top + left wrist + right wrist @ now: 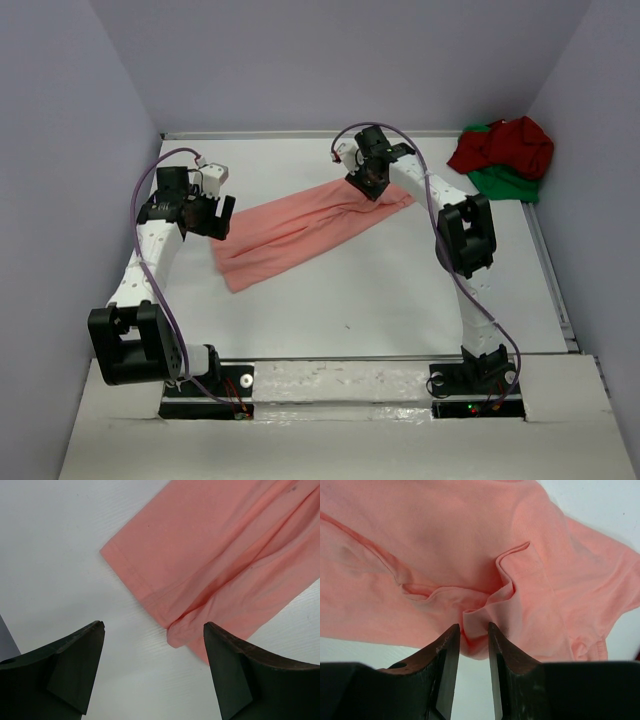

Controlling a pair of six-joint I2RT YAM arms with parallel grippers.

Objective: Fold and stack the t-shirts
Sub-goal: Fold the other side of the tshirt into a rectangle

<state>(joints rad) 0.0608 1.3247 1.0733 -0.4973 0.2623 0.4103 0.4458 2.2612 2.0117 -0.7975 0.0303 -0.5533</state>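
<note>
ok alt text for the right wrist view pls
The right end effector holds its two dark fingers part open at a bunched fold of the salmon-pink t-shirt. The wrinkled shirt fills most of the frame, with white table showing at the top right.

Top view. Bare table (400,300) lies open across the lower centre and lower right of the frame. The salmon-pink t-shirt (300,230) crosses the middle diagonally. The right gripper (371,190) is over its upper right end, and the left gripper (222,218) hangs wide-jawed at its lower left end. The dark red t-shirt (510,145) and green t-shirt (510,183) are heaped in the upper right corner. Walls (60,200) close left, right and top.
</note>
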